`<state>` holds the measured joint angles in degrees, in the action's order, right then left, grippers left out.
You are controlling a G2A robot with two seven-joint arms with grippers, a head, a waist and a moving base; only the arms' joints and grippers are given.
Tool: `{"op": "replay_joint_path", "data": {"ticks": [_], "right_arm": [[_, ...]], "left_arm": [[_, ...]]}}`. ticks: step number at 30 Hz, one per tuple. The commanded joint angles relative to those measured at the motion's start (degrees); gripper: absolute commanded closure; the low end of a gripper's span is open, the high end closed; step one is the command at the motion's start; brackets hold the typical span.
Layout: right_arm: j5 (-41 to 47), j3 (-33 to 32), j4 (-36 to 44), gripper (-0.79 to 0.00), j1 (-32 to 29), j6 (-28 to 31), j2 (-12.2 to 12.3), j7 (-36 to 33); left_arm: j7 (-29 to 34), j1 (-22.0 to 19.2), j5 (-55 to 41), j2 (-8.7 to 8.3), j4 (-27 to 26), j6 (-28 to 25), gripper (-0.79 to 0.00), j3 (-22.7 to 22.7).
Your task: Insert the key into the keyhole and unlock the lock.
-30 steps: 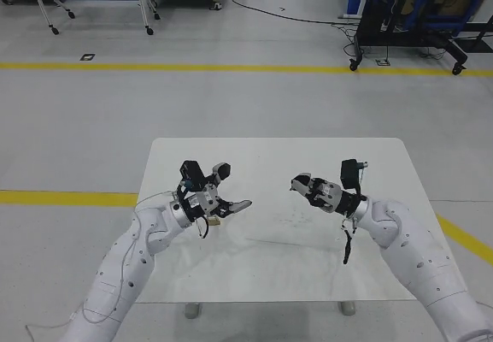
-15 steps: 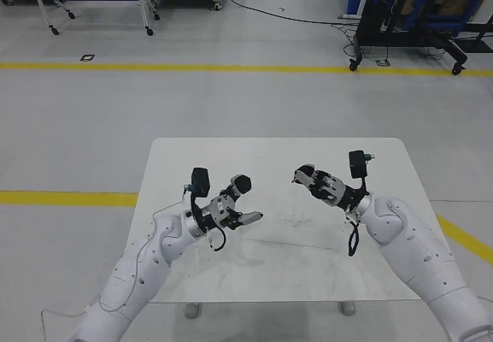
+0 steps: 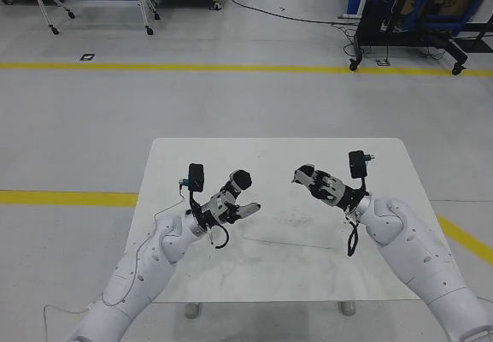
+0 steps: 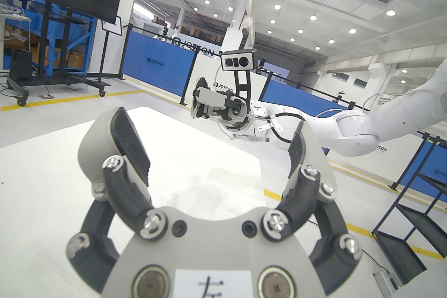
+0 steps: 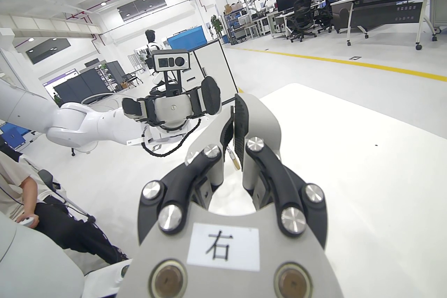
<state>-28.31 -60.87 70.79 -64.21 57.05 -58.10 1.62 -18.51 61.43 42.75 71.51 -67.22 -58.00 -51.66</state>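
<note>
My right gripper hovers over the middle of the white table, right of centre. Its fingers are pressed together on a small brass-coloured piece, which looks like the key; most of it is hidden between the pads. My left gripper hangs above the table left of centre, facing the right one across a short gap. It stands open, and nothing lies between its ribbed pads. The left wrist view shows the right gripper farther off, and the right wrist view shows the left gripper with fingers spread.
Bare tabletop lies under and between both grippers, with faint scuff marks near the middle. The table's far edge borders open floor marked with a yellow line. A black wheeled stand is far back on the right.
My left arm has swung in from the left toward the table's middle, and its open gripper has turned toward the right gripper. The right gripper has shifted slightly and stayed shut.
</note>
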Motion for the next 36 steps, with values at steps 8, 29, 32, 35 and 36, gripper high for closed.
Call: {"op": "replay_joint_path", "data": {"ticks": [8, 29, 32, 35, 36], "right_arm": [[0.0, 0.0, 0.0, 0.0, 0.0, 0.0, 0.0, 0.0], [12.31, 0.24, -0.13, 0.0, -1.54, -1.27, -1.23, -3.88], [13.15, 1.27, -0.21, 0.0, -1.04, -1.71, -1.6, -5.75], [13.8, 2.11, -0.57, 0.0, -0.52, -2.33, -1.97, -7.21], [13.97, 2.33, -0.8, 0.0, -0.34, -2.57, -2.08, -7.68]], "left_arm": [[0.0, 0.0, -0.19, 0.0, 0.0, 0.0, -0.785, 0.0], [25.08, -9.65, -37.61, 3.76, 10.27, 0.0, -0.785, 13.33], [25.95, -10.73, -37.48, 4.41, 11.5, 0.0, -0.76, 14.04], [25.33, -11.27, -36.64, 5.04, 12.61, 0.0, -0.699, 14.42], [24.96, -11.41, -36.23, 5.22, 12.87, 0.0, -0.686, 14.47]]}}
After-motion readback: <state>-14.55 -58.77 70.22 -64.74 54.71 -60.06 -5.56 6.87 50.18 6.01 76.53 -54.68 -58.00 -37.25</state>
